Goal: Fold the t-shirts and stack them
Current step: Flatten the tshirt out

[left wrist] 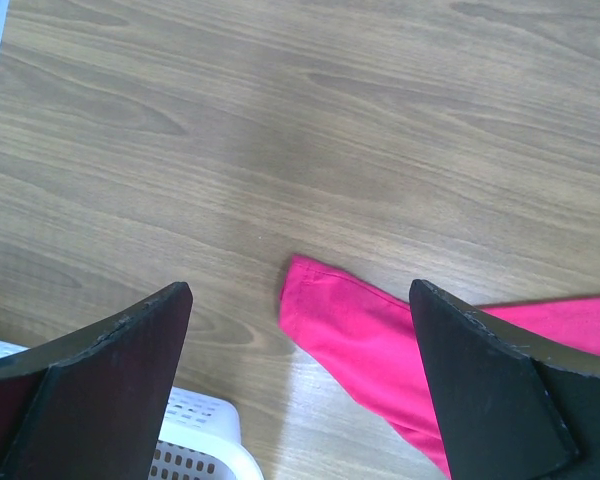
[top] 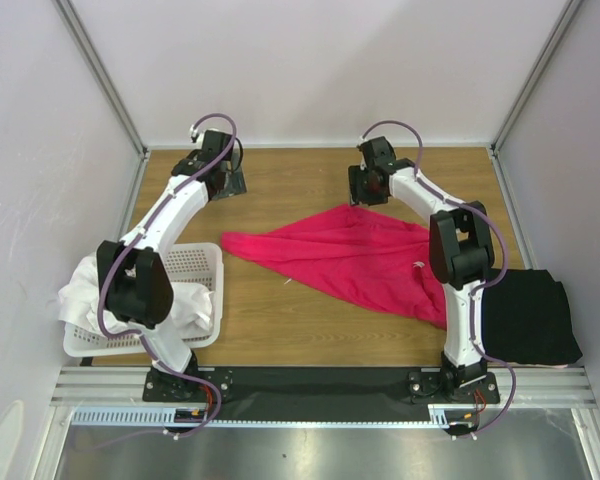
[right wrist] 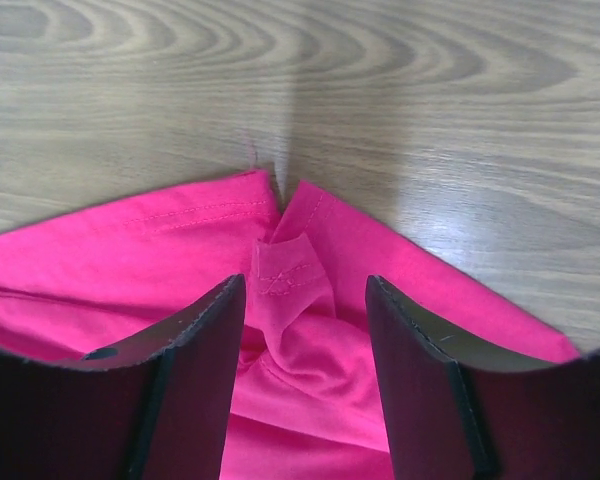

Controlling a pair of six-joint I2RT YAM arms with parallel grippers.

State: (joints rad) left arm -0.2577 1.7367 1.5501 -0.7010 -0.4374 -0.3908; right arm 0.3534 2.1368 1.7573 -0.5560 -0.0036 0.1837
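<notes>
Wooden tabletop [top: 280, 330] carries the crimson-pink t-shirt [top: 350, 255], lying crumpled across the centre of the top view. At its upper edge the right gripper [right wrist: 305, 280] straddles a puckered hem ridge; whether it pinches the cloth I cannot tell. It should bite past the seam. The left gripper [left wrist: 300, 287], spread wide and empty, hovers by the shirt's left tip and should take that corner. A black t-shirt [top: 530, 315] lies lower right; white t-shirts [top: 85, 290] fill the basket [top: 195, 265] lower left.
</notes>
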